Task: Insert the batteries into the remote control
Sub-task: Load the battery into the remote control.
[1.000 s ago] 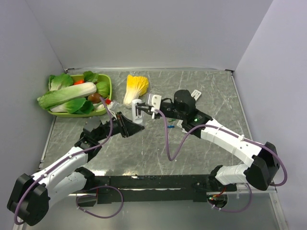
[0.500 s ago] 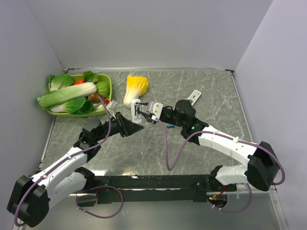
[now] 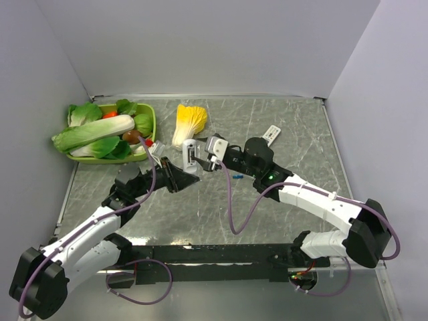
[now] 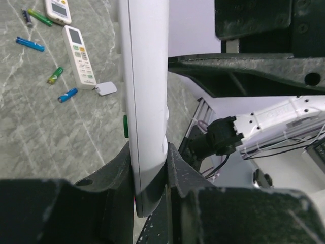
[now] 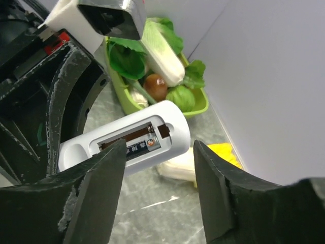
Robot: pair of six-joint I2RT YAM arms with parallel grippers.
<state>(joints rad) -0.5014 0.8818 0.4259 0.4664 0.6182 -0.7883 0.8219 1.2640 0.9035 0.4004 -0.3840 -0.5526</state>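
Presently my left jaws clamp the remote point(image 5: 127, 137) bay-outward so my right jaws, spread empty, can seat batteries point(image 4: 29, 44).

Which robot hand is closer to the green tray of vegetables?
Left. The left gripper, clamped on a white remote, sits just off the green tray's near right corner. The right gripper, open, is on the other side of that remote, further from the tray.

In the left wrist view the remote point(image 4: 147, 91) runs off the top edge, its lower end buried in the left gripper point(image 4: 149, 157). A second remote point(image 4: 58, 10) is clipped at upper left. In the right wrist view the battery point(image 5: 134, 146) print is unreadable, and the right gripper point(image 5: 160, 147) covers most of the cabbage point(image 5: 228, 152).
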